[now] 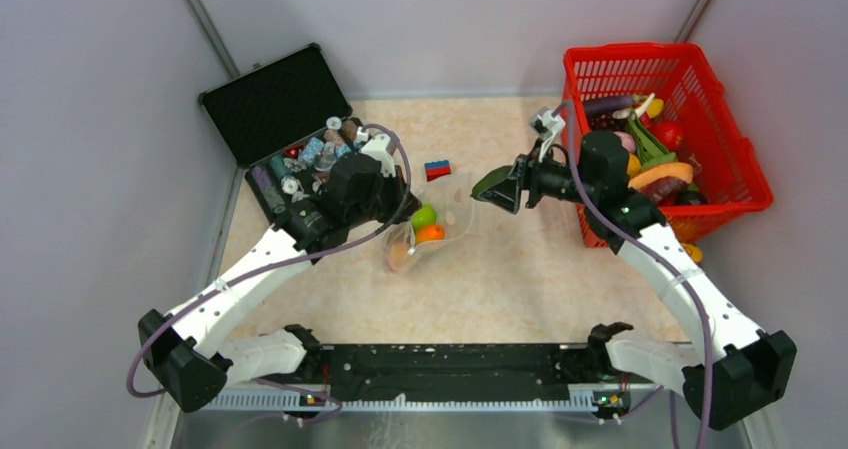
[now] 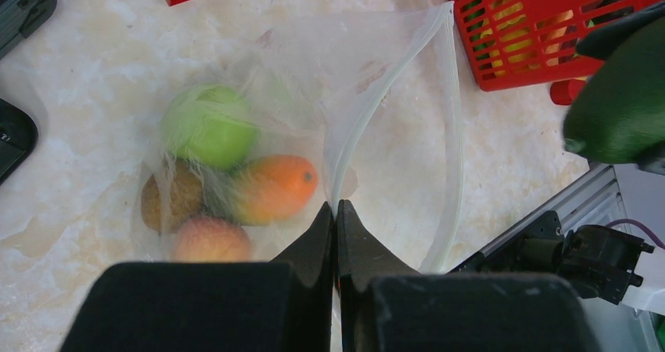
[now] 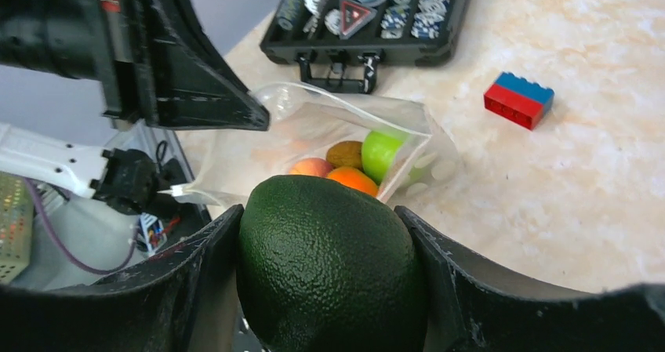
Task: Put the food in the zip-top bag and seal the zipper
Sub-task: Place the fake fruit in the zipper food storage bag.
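Observation:
The clear zip-top bag (image 1: 432, 231) lies mid-table with its mouth held open. Inside it are a green round fruit (image 2: 210, 125), an orange piece (image 2: 274, 186), a brown piece (image 2: 168, 199) and a peach-coloured piece (image 2: 210, 241). My left gripper (image 2: 336, 208) is shut on the near lip of the bag, by the whitish zipper (image 2: 453, 132). To the right of the bag mouth, my right gripper (image 3: 317, 211) is shut on a dark green pebbled fruit (image 3: 329, 266), held above the table (image 1: 493, 182).
A red mesh basket (image 1: 745, 174) with more food stands at the right. An open black case (image 1: 270, 104) of small bottles and discs sits at the back left. A red-and-blue brick (image 1: 437, 170) lies just behind the bag.

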`<state>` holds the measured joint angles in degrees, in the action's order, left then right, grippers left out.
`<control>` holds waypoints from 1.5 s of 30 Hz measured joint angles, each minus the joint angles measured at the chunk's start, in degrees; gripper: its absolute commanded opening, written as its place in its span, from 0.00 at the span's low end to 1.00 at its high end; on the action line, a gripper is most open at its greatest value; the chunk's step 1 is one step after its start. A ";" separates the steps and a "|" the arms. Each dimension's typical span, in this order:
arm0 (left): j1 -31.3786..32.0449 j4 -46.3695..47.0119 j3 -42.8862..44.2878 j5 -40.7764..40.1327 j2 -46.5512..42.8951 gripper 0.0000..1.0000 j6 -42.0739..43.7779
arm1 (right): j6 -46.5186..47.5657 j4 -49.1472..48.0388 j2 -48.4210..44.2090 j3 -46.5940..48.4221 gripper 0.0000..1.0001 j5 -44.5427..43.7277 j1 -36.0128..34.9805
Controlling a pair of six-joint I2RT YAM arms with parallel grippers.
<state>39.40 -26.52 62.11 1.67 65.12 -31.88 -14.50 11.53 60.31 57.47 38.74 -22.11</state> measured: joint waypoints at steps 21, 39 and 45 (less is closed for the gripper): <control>0.00 -0.13 0.00 0.04 -0.02 0.00 0.28 | 7.61 7.78 16.09 9.97 0.50 -18.62 -18.03; 0.00 -0.20 0.00 -0.66 -0.57 0.00 0.22 | 9.33 5.40 17.18 10.95 0.76 -33.35 -23.15; 0.00 -0.22 -0.04 -1.05 -0.79 0.00 -0.02 | 8.85 0.42 10.71 7.23 0.75 -35.52 -23.17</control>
<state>39.40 -26.74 62.06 0.62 64.34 -31.90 -5.65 11.94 71.02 64.71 3.22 -45.28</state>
